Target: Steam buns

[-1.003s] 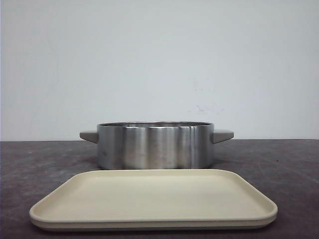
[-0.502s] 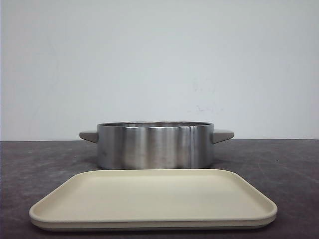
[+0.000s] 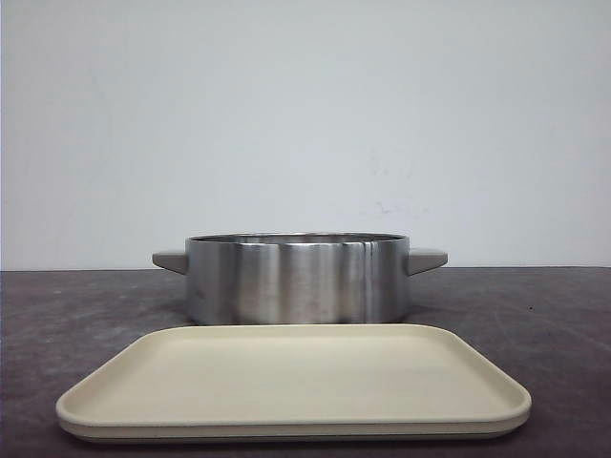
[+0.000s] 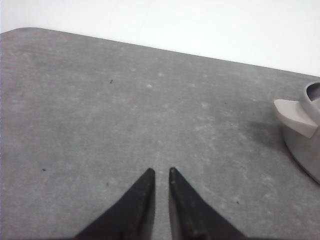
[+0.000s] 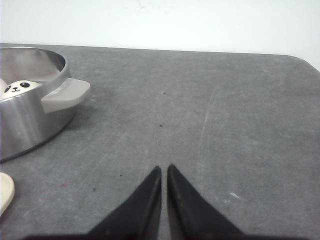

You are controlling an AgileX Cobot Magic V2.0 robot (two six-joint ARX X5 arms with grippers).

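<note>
A steel pot (image 3: 297,279) with grey side handles stands on the dark table behind a bare cream tray (image 3: 294,382). In the right wrist view one white panda bun (image 5: 19,88) shows inside the pot (image 5: 27,112); the edge of a second bun shows at the left edge of the view. My right gripper (image 5: 164,169) is shut and empty over bare table, to the right of the pot. My left gripper (image 4: 161,172) is shut and empty over bare table, left of the pot (image 4: 306,145), whose handle (image 4: 296,116) shows. Neither gripper shows in the front view.
The dark grey table (image 3: 535,315) runs back to a white wall. The tray's corner (image 5: 5,192) shows in the right wrist view. The table's far edge and rounded corners show in both wrist views.
</note>
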